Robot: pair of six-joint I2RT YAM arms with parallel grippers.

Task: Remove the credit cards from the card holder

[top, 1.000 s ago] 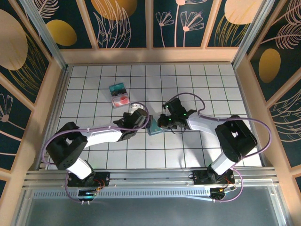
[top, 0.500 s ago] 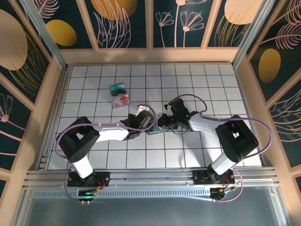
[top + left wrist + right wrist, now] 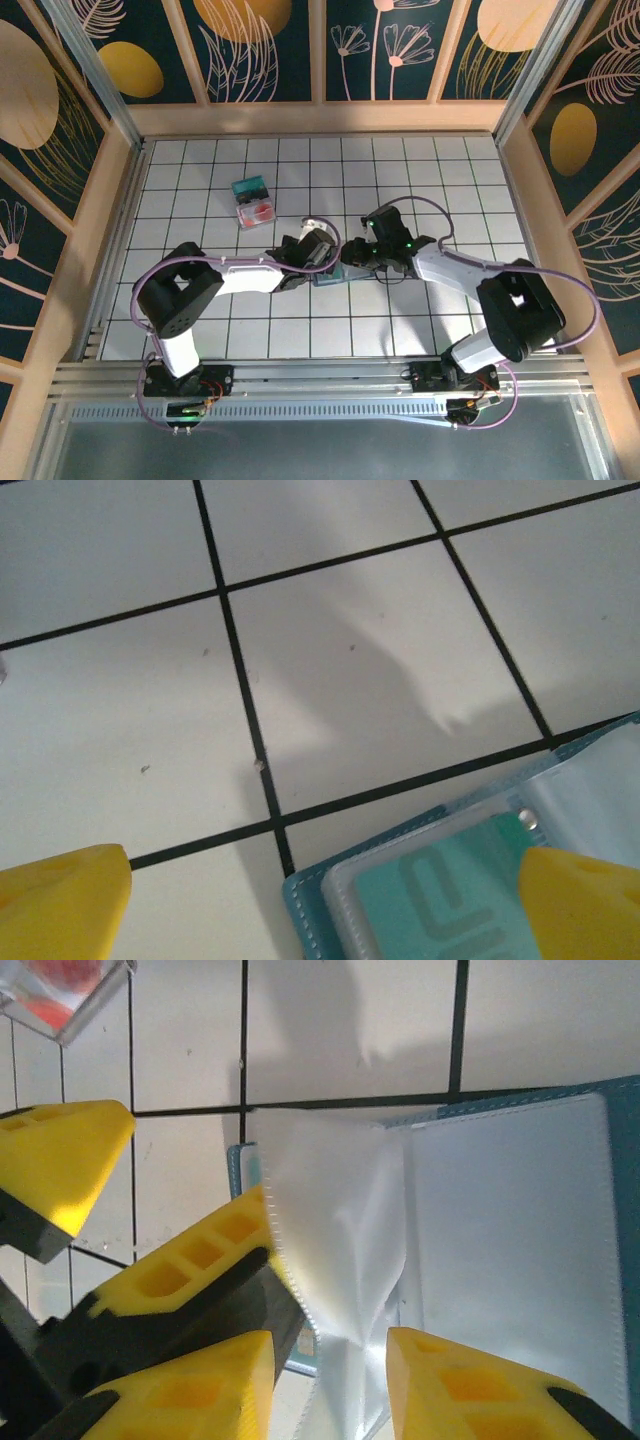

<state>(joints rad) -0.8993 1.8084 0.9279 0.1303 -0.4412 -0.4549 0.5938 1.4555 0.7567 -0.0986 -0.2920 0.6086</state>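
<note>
Left end effector has advanced to the card holder near the centre of the bench, jaws wide, one finger at a teal credit card. Right end effector narrowly parted astride a clear sleeve.

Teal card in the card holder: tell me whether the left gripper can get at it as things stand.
Probably yes. The left gripper is wide open at a corner of the card holder, one finger over the teal card. The card sits inside a clear sleeve, so it would have to slide out.
</note>
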